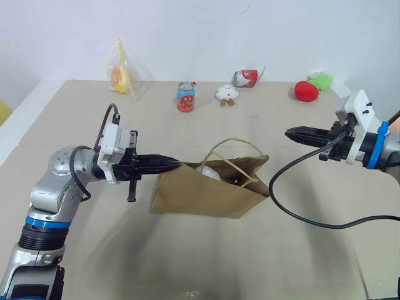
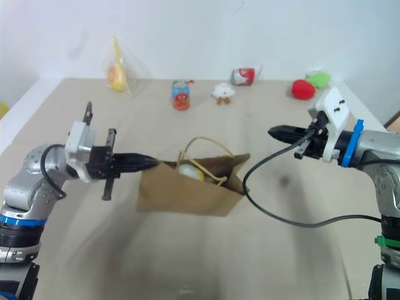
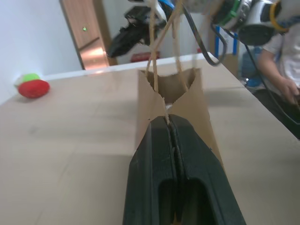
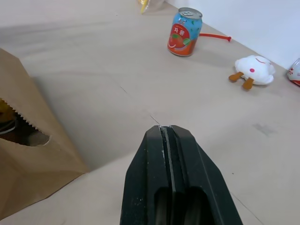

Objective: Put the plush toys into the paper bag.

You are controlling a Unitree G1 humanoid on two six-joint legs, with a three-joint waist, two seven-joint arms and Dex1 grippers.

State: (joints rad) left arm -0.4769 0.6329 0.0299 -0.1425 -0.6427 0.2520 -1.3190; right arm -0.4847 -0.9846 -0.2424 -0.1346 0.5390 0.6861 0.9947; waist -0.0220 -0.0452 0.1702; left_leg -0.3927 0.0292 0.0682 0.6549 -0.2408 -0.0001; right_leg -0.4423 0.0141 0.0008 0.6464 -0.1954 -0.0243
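The brown paper bag (image 1: 206,195) stands on the table's middle, mouth tilted toward the right. My left gripper (image 1: 178,165) is shut on its left rim by the cord handle, as the left wrist view (image 3: 171,123) shows close up. Inside the mouth lies a white-and-yellow plush toy (image 1: 207,172). A dark brown shape with some yellow (image 4: 11,129) sits deeper in the bag, mostly hidden. My right gripper (image 1: 289,132) is shut with nothing in it, level in the air to the right of the bag and pointing toward it.
Along the far edge stand a drink can (image 1: 185,97), a small white plush with brown feet (image 1: 226,94), a red-and-white can lying on its side, a red plush (image 1: 306,91), a green plush (image 1: 321,80) and a clear snack bag (image 1: 122,75). A black cable (image 1: 300,215) droops from the right arm.
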